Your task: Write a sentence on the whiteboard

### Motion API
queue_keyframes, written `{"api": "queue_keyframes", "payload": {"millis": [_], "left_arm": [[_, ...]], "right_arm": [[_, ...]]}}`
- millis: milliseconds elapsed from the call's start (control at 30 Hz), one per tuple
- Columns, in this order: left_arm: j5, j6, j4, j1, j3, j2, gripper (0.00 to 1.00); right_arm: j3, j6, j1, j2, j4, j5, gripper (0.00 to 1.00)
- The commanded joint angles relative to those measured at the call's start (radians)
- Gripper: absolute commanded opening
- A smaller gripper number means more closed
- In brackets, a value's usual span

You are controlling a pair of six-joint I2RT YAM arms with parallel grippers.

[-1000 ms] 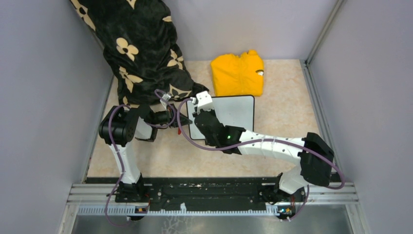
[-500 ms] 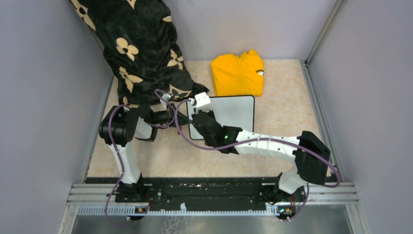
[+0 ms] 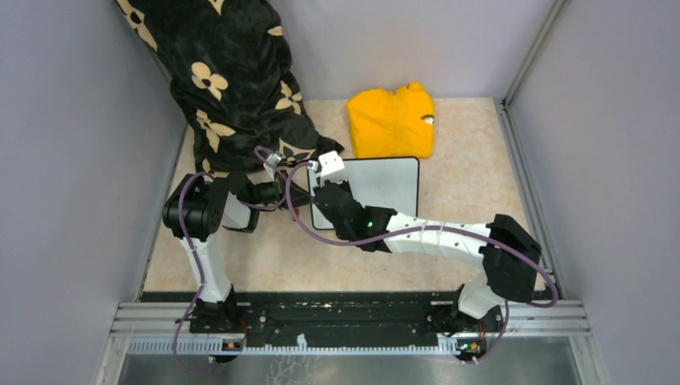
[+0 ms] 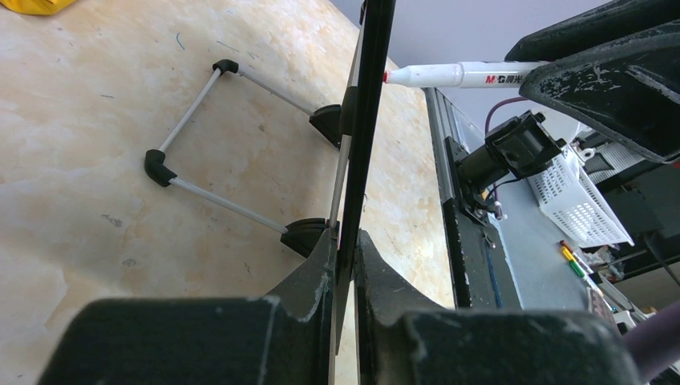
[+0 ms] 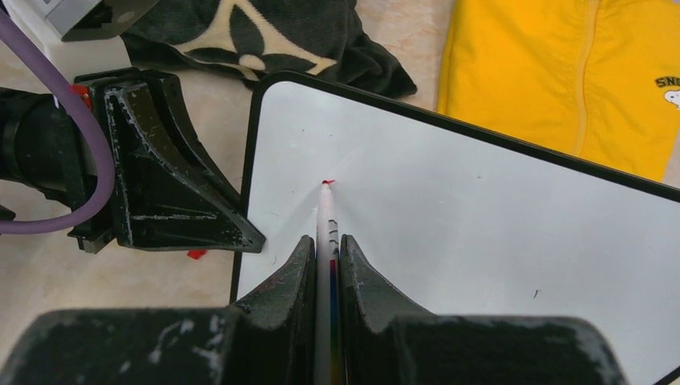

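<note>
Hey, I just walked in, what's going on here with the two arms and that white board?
The left gripper is clamped on the left edge of the whiteboard, steadying it. The right gripper holds a marker with its tip at the board near the far left corner, where only a tiny red mark shows. The writing has barely begun. A yellow garment and a black floral cloth sit beyond the board.

Robotics lab cell: grey panel walls (image 3: 64,160) box the counter (image 3: 473,184); a metal rail (image 3: 144,319) at 6 o'clock carries cabled arms (image 3: 441,237).
</note>
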Motion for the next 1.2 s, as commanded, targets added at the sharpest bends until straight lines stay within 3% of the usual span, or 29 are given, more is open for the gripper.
{"api": "queue_keyframes", "payload": {"millis": [0,1167], "left_arm": [[0.009,-0.014,0.242,-0.005,0.009,-0.015,0.0],[0.005,-0.009,0.242,-0.005,0.007,-0.017,0.0]], "right_arm": [[0.063,0.013,-0.006,0.014,0.029,-0.026,0.0],[0.017,0.068,-0.012,-0.031,-0.094,0.011,0.0]]}}
